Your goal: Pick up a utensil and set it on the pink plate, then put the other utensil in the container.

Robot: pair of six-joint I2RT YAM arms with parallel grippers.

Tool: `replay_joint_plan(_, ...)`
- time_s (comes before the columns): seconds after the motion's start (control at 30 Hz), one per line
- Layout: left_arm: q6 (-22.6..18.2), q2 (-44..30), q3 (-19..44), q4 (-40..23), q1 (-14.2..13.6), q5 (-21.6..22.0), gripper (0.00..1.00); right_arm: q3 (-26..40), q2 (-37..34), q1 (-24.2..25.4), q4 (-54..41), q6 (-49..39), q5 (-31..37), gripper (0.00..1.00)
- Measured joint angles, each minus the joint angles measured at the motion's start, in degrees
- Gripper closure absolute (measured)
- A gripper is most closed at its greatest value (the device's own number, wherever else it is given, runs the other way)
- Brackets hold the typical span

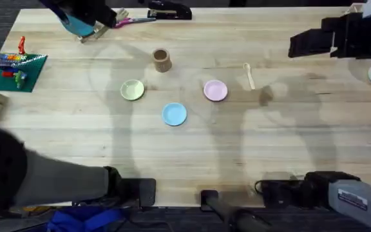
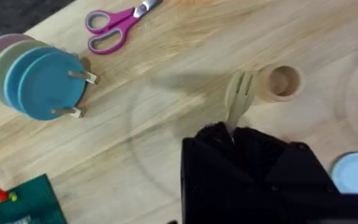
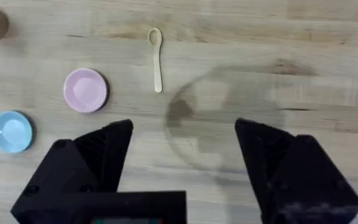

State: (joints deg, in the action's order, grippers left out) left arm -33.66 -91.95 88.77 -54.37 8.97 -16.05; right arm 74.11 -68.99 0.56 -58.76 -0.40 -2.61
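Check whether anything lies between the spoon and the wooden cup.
Nothing visible blocks it. The spoon lies right of the pink plate; the wooden cup stands beyond, with bare table between.

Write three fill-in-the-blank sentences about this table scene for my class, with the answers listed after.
1. The left gripper holds a wooden ____.
2. The spoon lies on the ____, beside the pink plate.
3. The right gripper's fingers are ____.
4. The wooden cup stands ____.

Answers: fork; table; open; upright
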Motion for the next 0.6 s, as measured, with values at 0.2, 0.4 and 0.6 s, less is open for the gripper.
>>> replay_joint_plan(0.2,10.6,9.1,0.1,-4.1,-8.2,6.0,0.96,0.0,0.0,0.0,0.0,0.0,0.0,0.004)
replay_joint_plan(0.4,21.0,10.7,0.2,-7.4,-14.8,8.3,0.959,0.0,0.0,0.0,0.0,0.0,0.0,0.004)
replay_joint_plan(0.6,29.9,10.6,0.2,-6.3,-23.0,10.1,0.958,0.0,0.0,0.0,0.0,0.0,0.0,0.004)
